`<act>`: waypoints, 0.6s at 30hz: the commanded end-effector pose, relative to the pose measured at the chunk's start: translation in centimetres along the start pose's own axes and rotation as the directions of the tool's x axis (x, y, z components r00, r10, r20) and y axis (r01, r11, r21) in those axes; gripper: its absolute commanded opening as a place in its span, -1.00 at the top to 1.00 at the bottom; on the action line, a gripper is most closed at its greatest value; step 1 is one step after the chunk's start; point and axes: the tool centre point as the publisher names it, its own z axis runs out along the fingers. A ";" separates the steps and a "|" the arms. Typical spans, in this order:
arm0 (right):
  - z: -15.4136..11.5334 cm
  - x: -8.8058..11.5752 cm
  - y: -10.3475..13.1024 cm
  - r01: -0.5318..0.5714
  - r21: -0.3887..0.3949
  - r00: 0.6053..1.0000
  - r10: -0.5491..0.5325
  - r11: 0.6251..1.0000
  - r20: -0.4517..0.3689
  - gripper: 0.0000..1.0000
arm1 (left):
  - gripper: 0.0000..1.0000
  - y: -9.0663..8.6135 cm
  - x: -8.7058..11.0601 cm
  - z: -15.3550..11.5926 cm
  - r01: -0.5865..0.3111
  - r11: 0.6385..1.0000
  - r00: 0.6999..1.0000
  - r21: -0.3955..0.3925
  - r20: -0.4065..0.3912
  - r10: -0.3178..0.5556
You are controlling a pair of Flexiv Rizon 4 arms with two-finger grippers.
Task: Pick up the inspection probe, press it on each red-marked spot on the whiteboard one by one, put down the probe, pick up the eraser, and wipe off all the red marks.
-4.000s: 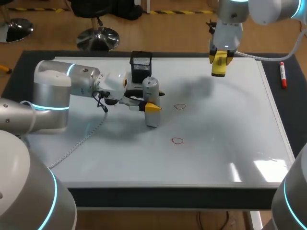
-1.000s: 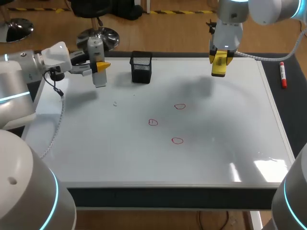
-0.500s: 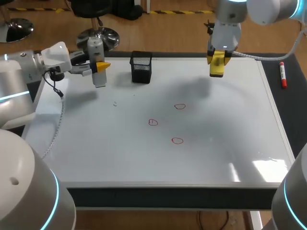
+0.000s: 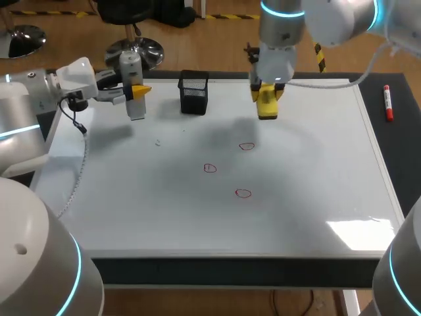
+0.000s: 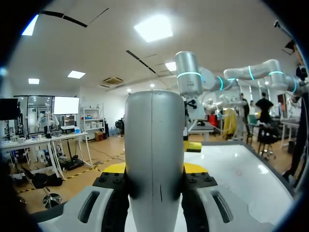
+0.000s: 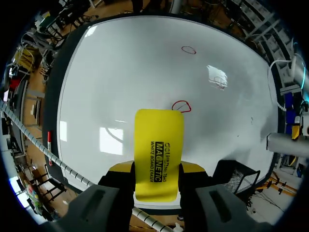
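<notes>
The grey inspection probe (image 4: 133,92) hangs above the whiteboard's (image 4: 316,171) far left corner, with my left gripper (image 4: 137,91) shut on it. In the left wrist view the probe (image 5: 154,154) fills the gap between the fingers of that gripper (image 5: 154,169). My right gripper (image 4: 266,99) is shut on the yellow eraser (image 4: 267,105), held above the board just behind the farthest red mark (image 4: 247,146). Two more red marks (image 4: 210,168) (image 4: 243,193) lie nearer. Seen from the right wrist, the eraser (image 6: 158,152) points at one red mark (image 6: 181,106), held in the right gripper (image 6: 157,169).
A black mesh holder (image 4: 193,93) stands at the board's far edge between the two grippers, also in the right wrist view as the mesh holder (image 6: 236,176). A red marker (image 4: 388,103) lies on the dark table right of the board.
My right arm has carried the eraser left, towards the marks. Since four seconds ago the left arm drew the probe back from mid-board to the far left; it has kept still since.
</notes>
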 end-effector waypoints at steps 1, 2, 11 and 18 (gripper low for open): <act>0.7 -2.6 1.3 0.039 0.005 0.999 -0.039 0.999 -0.013 1.00 | 1.00 -0.1 0.0 0.1 -0.001 1.000 1.000 0.001 0.003 0.001; 0.8 -3.3 1.7 0.053 0.003 0.998 -0.053 0.999 -0.013 1.00 | 1.00 -0.1 0.0 0.1 -0.001 1.000 1.000 0.001 0.003 0.001; 1.5 -8.5 4.1 0.120 0.001 0.993 -0.120 0.993 0.003 1.00 | 1.00 -0.1 0.0 0.1 -0.001 1.000 1.000 0.001 0.003 0.001; 1.7 -11.6 6.0 0.161 0.013 0.987 -0.161 0.987 -0.019 1.00 | 1.00 -0.1 0.0 0.1 -0.001 1.000 1.000 0.001 0.003 0.001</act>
